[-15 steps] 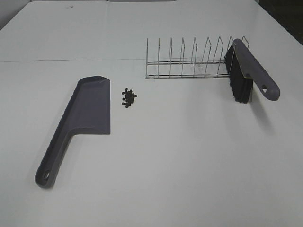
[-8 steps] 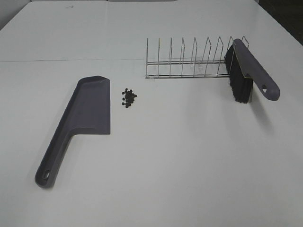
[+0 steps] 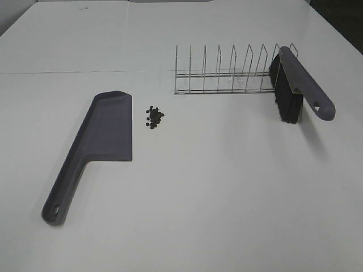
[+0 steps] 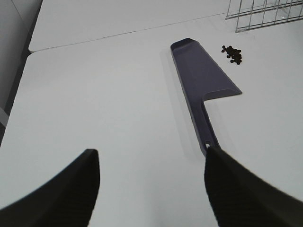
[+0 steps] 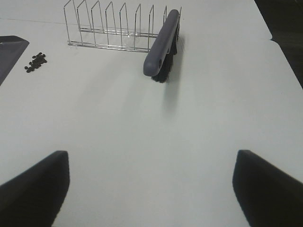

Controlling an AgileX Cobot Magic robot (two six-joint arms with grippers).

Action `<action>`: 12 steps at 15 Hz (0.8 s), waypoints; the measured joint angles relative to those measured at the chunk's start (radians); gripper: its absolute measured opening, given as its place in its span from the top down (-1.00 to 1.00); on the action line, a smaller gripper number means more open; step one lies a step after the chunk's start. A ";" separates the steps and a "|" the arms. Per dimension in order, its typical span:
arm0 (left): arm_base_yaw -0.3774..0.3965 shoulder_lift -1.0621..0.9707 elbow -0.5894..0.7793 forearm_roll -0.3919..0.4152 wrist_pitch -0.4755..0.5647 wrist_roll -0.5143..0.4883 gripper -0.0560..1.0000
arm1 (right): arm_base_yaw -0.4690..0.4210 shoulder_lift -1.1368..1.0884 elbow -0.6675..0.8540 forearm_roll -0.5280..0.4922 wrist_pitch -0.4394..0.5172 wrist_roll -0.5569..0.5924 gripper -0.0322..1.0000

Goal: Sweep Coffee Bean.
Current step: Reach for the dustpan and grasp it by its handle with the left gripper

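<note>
1. The beans [image 3: 154, 117] sit in a tight cluster on the worktop [image 3: 215, 187], just beside the wide end of the dustpan [image 3: 105, 133], none in it.
2. The brush [image 3: 298, 88] leans on the end of the rack [image 3: 227, 73], well apart from the beans.
3. My left pincer [image 4: 150, 152] and right pincer [image 5: 151, 153] are both at least partly open and hold nothing.
4. Risks: the brush may snag the rack on lifting. A hard stroke would scatter the beans. Unheld, the dustpan may slide.
</note>
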 joint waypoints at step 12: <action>0.000 0.039 -0.020 -0.003 -0.150 0.000 -0.21 | 0.000 0.000 0.000 0.000 0.000 0.000 -0.60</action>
